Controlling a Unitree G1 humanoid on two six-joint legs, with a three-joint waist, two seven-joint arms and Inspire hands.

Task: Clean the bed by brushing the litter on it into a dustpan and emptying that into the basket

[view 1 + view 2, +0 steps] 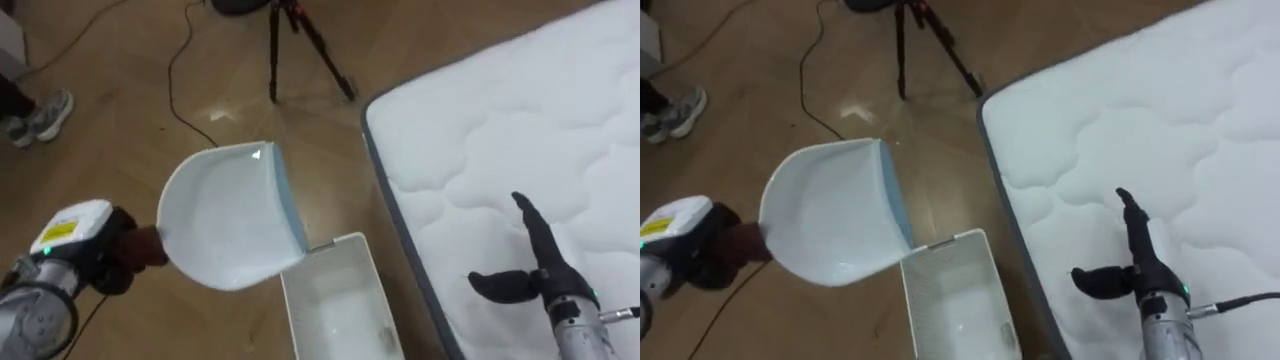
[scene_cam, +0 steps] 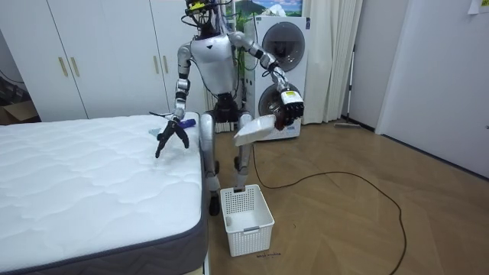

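A humanoid robot stands on a wooden floor [image 2: 344, 221] at the corner of a bed, its body upright and facing the foot end. The bed is a bare white quilted mattress [image 1: 520, 120] with a grey edge band. The robot's left hand [image 1: 118, 252] is raised out to its side, and its fingers are curled tight around the short handle of a white dustpan [image 1: 228, 215]. The dustpan hangs in the air, clear of the bed, with its pale blue front lip turned toward the mattress. It is well above a white slatted basket [image 1: 330, 262] that sits on the floor just beside the mattress edge. Something small lies in the basket's bottom, but I cannot tell what it is. The robot's right hand [image 1: 542, 272] reaches over the mattress near that same edge, with its fingers straight, its thumb spread wide to the side, and nothing in its grasp. From the room view it hovers just above the quilted top. Beyond the dustpan, a dark tripod [image 1: 298, 45] stands on the floor with a thin black cable [image 1: 178, 85] curling past it. A person's grey shoe [image 1: 42, 116] shows at the far left. Behind the robot are a white washing machine [image 2: 283, 46] and white wardrobe doors [image 2: 99, 57].
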